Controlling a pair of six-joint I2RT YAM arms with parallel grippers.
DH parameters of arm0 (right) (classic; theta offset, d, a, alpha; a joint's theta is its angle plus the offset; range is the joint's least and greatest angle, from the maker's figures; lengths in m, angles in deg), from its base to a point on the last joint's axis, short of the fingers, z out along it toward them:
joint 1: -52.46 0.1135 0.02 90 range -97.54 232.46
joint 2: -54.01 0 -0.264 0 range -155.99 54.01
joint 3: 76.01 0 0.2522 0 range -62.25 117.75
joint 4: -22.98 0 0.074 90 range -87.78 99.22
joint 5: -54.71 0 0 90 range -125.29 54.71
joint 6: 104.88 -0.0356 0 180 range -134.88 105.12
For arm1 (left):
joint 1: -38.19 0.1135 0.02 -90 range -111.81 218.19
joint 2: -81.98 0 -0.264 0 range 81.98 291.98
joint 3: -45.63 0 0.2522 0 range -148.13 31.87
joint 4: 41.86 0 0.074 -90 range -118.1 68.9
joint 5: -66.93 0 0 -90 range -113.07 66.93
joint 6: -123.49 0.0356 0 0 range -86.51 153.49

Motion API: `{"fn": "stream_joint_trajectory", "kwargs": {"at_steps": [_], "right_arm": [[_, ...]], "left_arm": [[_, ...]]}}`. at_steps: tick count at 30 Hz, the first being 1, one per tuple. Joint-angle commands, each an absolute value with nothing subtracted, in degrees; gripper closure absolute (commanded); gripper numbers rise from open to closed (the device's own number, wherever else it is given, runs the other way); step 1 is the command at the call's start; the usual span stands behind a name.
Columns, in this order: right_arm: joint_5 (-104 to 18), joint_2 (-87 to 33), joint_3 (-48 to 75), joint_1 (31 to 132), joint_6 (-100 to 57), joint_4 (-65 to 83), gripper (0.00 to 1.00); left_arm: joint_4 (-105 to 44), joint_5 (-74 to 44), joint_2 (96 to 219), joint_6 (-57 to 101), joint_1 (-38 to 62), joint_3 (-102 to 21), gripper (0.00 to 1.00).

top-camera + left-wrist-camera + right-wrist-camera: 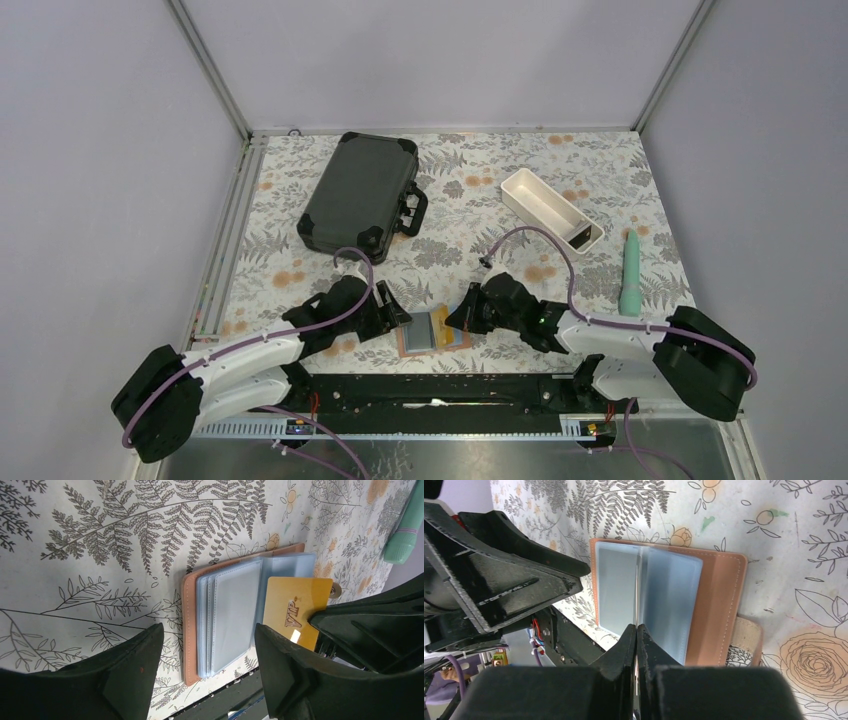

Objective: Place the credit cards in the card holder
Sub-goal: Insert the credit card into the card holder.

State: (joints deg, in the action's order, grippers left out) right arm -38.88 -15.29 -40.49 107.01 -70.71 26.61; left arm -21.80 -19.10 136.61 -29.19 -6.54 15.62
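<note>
The gold card [292,605] face is shown from left wrist and top, edge-on from right, clamped in right fingers [628,642]. Left fingers [132,672] spread. Card holder [420,335] laid lengthwise left-right, strap rightward.

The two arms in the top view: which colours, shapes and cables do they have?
The left arm and the right arm look alike: white tube-like middle links, black rounded joint housings and black wrists. A purple cable loops along each arm. The jaws are matte black, thick and wedge-shaped, with flat inner faces.
</note>
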Motion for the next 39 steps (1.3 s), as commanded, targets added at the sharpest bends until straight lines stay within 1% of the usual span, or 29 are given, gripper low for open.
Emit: {"fn": "stream_joint_trajectory", "kwargs": {"at_steps": [1,23,30,39], "right_arm": [[-37.1,-16.5,-40.7,107.7,-71.5,30.2,1.0],[-38.0,-20.7,-42.0,107.9,-74.4,34.3,1.0],[-37.9,-21.1,-41.6,107.9,-77.0,33.6,1.0],[-38.4,-23.0,-42.5,108.0,-76.7,36.8,1.0]], "left_arm": [[-22.1,-20.8,137.2,-29.6,-7.1,16.5,0.31],[-22.1,-20.7,137.4,-30.1,-7.5,16.6,0.35],[-22.1,-20.8,137.9,-30.2,-7.7,16.8,0.4],[-22.2,-20.9,138.5,-30.2,-7.8,17.1,0.46]]}}
